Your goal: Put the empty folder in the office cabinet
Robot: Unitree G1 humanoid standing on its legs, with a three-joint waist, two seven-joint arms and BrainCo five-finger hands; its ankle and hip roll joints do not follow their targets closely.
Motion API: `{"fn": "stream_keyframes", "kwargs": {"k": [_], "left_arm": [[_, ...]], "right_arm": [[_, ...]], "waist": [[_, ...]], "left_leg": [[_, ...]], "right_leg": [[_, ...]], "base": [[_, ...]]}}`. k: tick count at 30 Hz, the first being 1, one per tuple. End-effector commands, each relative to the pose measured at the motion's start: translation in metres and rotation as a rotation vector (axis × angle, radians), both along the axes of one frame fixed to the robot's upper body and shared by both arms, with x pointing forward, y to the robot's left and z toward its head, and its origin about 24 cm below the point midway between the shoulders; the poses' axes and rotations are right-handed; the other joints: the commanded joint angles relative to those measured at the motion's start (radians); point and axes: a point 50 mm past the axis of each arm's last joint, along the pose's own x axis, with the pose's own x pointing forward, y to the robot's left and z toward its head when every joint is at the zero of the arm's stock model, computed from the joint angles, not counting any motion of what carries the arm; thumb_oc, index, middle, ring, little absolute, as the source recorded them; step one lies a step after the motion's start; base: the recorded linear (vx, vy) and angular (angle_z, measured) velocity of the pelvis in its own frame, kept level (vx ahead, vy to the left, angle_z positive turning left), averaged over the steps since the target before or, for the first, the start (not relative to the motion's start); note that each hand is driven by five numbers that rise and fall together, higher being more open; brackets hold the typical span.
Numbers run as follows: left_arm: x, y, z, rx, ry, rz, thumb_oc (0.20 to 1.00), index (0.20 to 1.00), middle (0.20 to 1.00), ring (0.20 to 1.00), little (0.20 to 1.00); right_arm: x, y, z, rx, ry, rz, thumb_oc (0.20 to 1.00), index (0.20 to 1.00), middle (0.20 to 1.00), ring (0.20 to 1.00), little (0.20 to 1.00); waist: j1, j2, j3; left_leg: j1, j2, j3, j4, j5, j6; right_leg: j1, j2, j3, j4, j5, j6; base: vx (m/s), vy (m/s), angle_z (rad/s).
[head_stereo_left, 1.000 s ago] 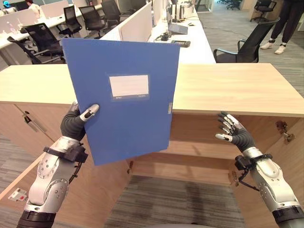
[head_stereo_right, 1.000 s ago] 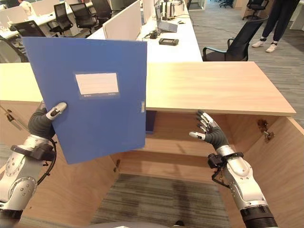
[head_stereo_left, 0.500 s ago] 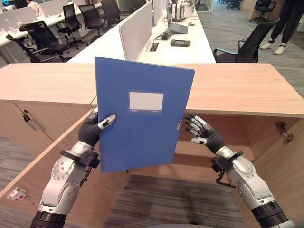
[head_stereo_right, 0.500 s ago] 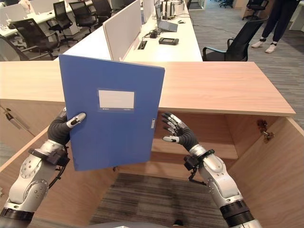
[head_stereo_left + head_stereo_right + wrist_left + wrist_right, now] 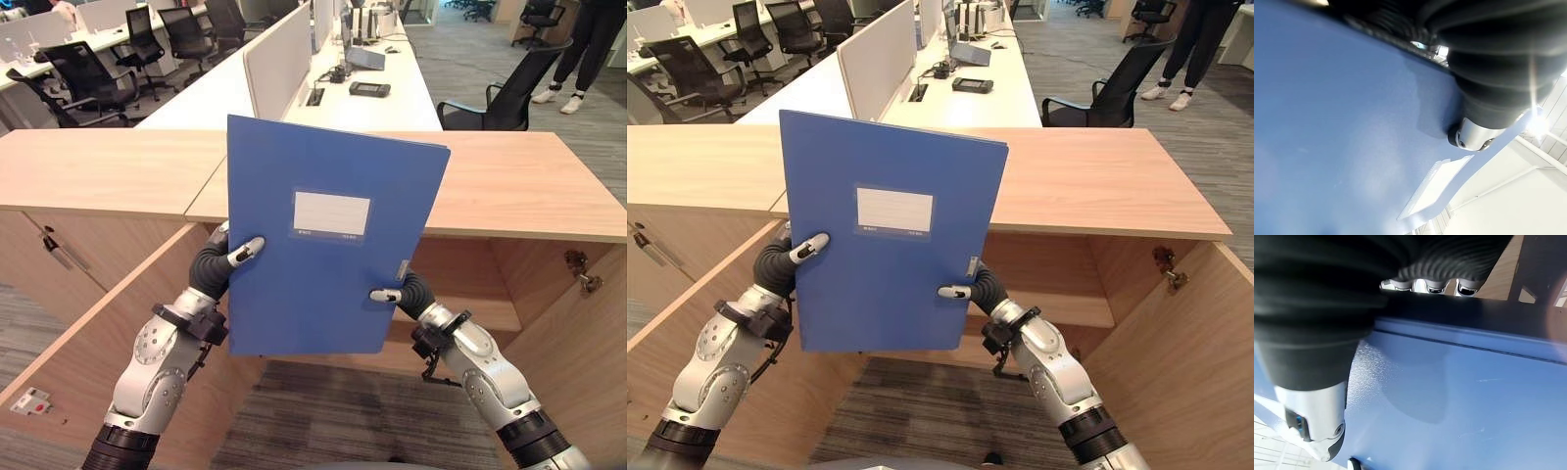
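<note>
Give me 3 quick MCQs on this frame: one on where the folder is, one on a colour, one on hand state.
1. Where is the folder?
A. Lying flat on the cabinet top
B. Held upright in the air in front of the cabinet
C. On the floor

2. What colour is the label on the folder's front?
A. White
B. Red
C. Yellow

3. How do the hands stand?
A. Both open, away from the folder
B. Left hand pinching it alone
C. Left hand and right hand both pinch the folder's side edges

Key: 1 B, the folder stands upright between the hands, above the open cabinet front. 2 A, a pale white rectangle sits on the blue cover. 3 B, the left thumb lies on the front cover and the right hand is still open around the other edge.
</note>
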Motion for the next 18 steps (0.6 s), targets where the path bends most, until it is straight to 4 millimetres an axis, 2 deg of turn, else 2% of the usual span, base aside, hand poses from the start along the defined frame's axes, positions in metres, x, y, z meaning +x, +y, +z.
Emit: {"fn": "stream_keyframes", "kwargs": {"k": [1,10,11,12,13,18], "left_arm": [[0.013,-0.020,0.026,0.016,-0.131,-0.087,0.200,0.200,0.200,0.200,0.200],[0.012,-0.030,0.019,0.002,-0.097,-0.126,0.200,0.200,0.200,0.200,0.200],[0.012,-0.030,0.018,0.005,-0.097,-0.128,0.200,0.200,0.200,0.200,0.200],[0.011,-0.030,0.018,0.004,-0.097,-0.128,0.200,0.200,0.200,0.200,0.200],[0.011,-0.030,0.018,0.005,-0.094,-0.126,0.200,0.200,0.200,0.200,0.200],[0.011,-0.028,0.015,0.004,-0.085,-0.117,0.200,0.200,0.200,0.200,0.200]], "right_arm": [[0.011,0.042,0.053,0.154,-0.212,0.159,1.000,1.000,1.000,1.000,1.000],[0.013,0.048,0.057,0.202,-0.217,0.145,1.000,1.000,1.000,1.000,1.000],[0.013,0.048,0.057,0.203,-0.215,0.146,0.576,0.576,0.576,0.576,0.576],[0.012,0.048,0.057,0.204,-0.214,0.145,0.322,0.322,0.322,0.322,0.322],[0.012,0.048,0.057,0.208,-0.215,0.141,0.200,0.200,0.200,0.200,0.200],[0.011,0.047,0.055,0.216,-0.204,0.135,0.200,0.200,0.200,0.200,0.200]], "waist": [[-0.016,-0.039,-0.009],[-0.016,-0.041,-0.009],[-0.016,-0.041,-0.008],[-0.016,-0.041,-0.008],[-0.016,-0.041,-0.009],[-0.015,-0.041,-0.010]], "left_leg": [[-0.018,0.020,-0.026,0.004,-0.042,-0.021],[-0.019,0.019,-0.026,0.004,-0.042,-0.019],[-0.019,0.019,-0.026,0.004,-0.042,-0.018],[-0.019,0.020,-0.026,0.004,-0.042,-0.019],[-0.019,0.020,-0.027,0.004,-0.042,-0.019],[-0.018,0.019,-0.027,0.004,-0.042,-0.019]], "right_leg": [[0.075,-0.066,-0.016,0.021,-0.125,0.080],[0.074,-0.063,-0.016,0.022,-0.126,0.079],[0.074,-0.063,-0.016,0.022,-0.126,0.078],[0.074,-0.063,-0.015,0.022,-0.126,0.078],[0.074,-0.063,-0.015,0.022,-0.127,0.078],[0.075,-0.063,-0.014,0.022,-0.127,0.077]], "base": [[0.00,0.000,0.00],[0.00,0.000,0.00],[0.00,0.000,0.00],[0.00,0.000,0.00],[0.00,0.000,0.00],[0.00,0.000,0.00]]}}
